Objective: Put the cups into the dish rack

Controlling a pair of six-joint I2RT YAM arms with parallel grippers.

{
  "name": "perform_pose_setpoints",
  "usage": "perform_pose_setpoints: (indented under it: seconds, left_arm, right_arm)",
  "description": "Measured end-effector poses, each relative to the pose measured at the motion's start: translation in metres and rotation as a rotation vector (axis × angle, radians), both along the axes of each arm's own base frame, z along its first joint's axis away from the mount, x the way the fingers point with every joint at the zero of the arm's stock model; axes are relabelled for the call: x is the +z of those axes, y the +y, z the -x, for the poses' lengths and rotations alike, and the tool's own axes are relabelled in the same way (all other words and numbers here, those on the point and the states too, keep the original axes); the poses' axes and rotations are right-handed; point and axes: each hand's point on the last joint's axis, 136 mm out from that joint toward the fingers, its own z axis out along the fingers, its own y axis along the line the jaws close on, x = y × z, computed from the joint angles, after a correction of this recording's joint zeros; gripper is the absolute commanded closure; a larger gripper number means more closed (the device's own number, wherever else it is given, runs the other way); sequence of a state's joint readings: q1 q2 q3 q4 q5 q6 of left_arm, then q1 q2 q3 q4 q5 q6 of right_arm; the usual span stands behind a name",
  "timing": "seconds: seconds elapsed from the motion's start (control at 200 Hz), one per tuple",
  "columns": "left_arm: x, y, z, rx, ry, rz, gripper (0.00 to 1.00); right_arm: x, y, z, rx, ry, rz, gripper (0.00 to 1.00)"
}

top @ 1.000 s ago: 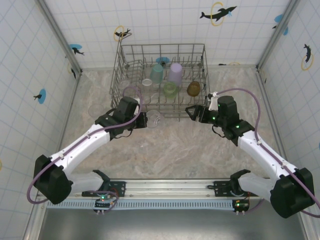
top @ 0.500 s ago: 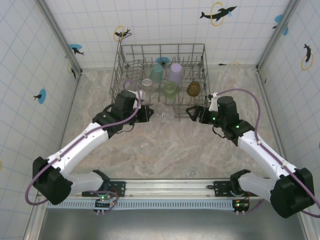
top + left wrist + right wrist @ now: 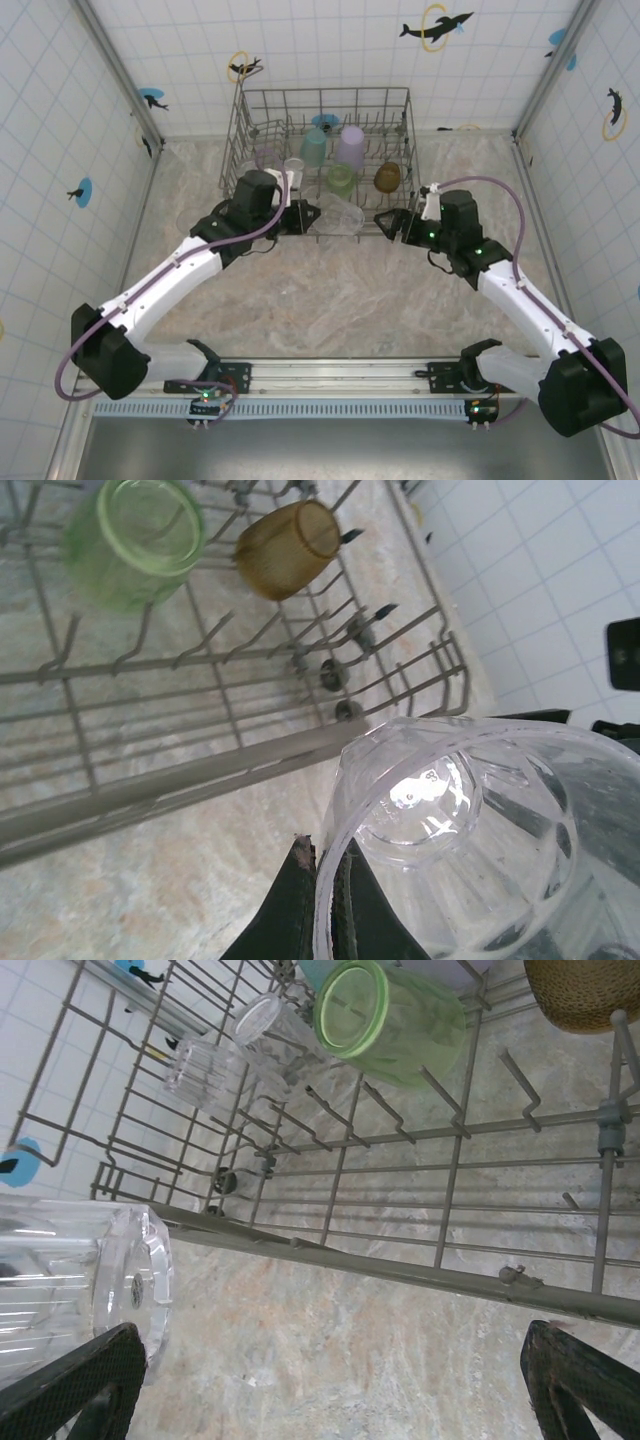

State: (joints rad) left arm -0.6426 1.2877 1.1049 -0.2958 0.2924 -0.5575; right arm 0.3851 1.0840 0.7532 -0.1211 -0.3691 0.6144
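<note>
Getting that clear tumbler (image 3: 342, 214) over the near rail is the step in hand, I reckon. Left hand (image 3: 306, 216) is pinched tight on its rim, with the cup lying sideways just outside the front wall of the dish rack (image 3: 325, 92), above the counter (image 3: 340, 300). Right hand (image 3: 392, 222) is spread wide and empty by the rack's front right corner. 4 coloured cups sit inside: teal (image 3: 314, 147), lavender (image 3: 350, 146), light green (image 3: 341, 178), amber (image 3: 388, 177). I'd clear the rail fully, tip the mouth down, then aim for free tines up front.
</note>
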Motion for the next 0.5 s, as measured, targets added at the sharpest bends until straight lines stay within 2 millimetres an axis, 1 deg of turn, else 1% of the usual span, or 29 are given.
perform_pose_setpoints:
  seconds: [0.115, 0.29, 0.5]
  left_arm:
    - [0.016, -0.009, -0.013, 0.002, -0.056, 0.037, 1.0]
    - [0.035, -0.014, -0.036, 0.042, -0.153, 0.062, 1.0]
    - [0.053, -0.02, -0.057, 0.061, -0.285, 0.092, 1.0]
  right_arm:
    - [0.011, -0.001, -0.003, 0.0, 0.0, -0.041, 0.0]
    - [0.028, -0.001, -0.01, 0.002, -0.005, -0.113, 0.0]
    - [0.057, 0.006, -0.029, 0.01, -0.023, -0.242, 0.0]
